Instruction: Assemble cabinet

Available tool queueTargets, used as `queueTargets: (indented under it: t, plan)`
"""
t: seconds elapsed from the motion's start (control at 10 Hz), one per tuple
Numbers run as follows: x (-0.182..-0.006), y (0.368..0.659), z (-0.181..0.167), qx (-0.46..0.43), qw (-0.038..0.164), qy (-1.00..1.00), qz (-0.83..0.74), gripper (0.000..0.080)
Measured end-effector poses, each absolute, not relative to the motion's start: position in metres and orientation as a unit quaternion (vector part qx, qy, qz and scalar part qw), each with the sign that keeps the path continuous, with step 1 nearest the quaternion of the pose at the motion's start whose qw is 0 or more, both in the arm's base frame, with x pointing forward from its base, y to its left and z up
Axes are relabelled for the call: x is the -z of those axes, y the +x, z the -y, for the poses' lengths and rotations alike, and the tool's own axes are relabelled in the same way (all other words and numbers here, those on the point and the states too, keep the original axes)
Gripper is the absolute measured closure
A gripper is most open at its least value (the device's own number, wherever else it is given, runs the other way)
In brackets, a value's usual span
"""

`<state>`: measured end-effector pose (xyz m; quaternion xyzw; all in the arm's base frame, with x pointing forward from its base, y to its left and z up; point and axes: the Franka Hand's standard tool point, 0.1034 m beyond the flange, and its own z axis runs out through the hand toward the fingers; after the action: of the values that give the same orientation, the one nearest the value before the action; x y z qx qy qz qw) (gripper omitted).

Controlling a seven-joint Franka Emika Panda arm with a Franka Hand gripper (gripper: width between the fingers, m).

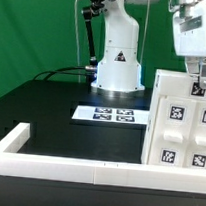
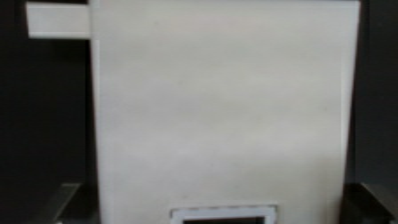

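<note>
i see the cabinet (image 1: 180,119), smooth white boxy plastic with square tags, at the exterior view's right edge. my gripper (image 1: 200,83) sits at its top; it is more than half open. marker board (image 1: 110,116) lies flat nearby, border rails (image 1: 46,165) in front.

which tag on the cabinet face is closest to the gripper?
The tag at the cabinet's top edge, directly under the gripper; the other tags sit lower on the face.

The cabinet (image 1: 180,117) looks like smooth, matt white plastic, the table (image 1: 46,102) seemingly matt black.
</note>
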<state>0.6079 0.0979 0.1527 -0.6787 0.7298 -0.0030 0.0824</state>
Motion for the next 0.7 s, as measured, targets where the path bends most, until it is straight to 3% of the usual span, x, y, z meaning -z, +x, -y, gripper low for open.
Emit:
queueTargets:
  t: [0.7]
  plan:
    - [-0.1559,0.6107,-0.0962,-0.036,0.105,-0.536,-0.837,0.0239]
